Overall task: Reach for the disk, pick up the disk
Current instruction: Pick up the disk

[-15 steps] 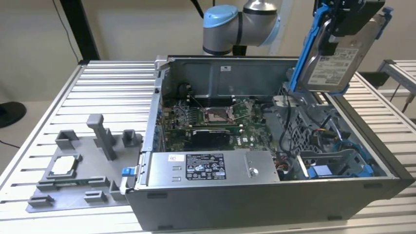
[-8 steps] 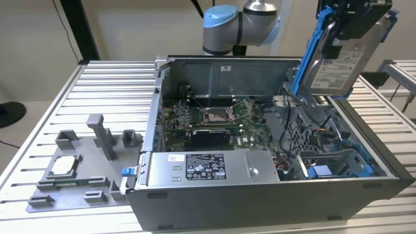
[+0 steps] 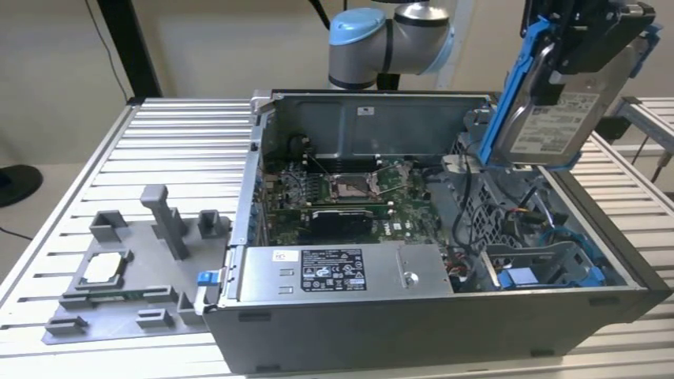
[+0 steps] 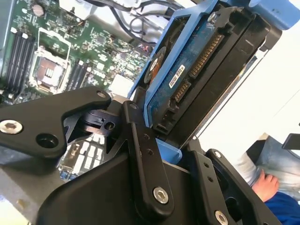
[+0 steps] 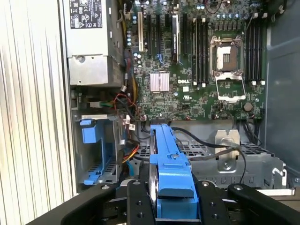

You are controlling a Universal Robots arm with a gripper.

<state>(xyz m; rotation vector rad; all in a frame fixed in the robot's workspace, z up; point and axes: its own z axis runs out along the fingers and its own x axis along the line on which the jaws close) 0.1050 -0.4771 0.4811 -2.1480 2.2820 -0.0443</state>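
Exterior view: disk (image 3: 550, 103) in its blue bracket (image 3: 512, 87) is held on edge, lifted clear above the open computer case (image 3: 421, 316) on the worktop (image 3: 179, 142), the hand (image 3: 592, 39) pinched on its upper end, apparently so that it clears the drive bay (image 3: 537, 264)

An open grey computer case (image 3: 421, 316) lies on its side on a desk (image 3: 179, 150) of ribbed metal slats. Inside it, a green motherboard (image 3: 348, 189) carries an empty processor socket (image 3: 346, 186); just beside the board, against the case's near wall, sits a long grey power supply (image 3: 337, 272) with a black-and-white label. A grey metal drive bay (image 3: 542, 272) with a blue bracket in it fills the case's corner on the exterior view's right, with cables (image 3: 463, 197) trailing nearby. On the exterior view's left, a grey fixture (image 3: 137, 276) rests on the desk, holding a small square silver chip (image 3: 106, 268).
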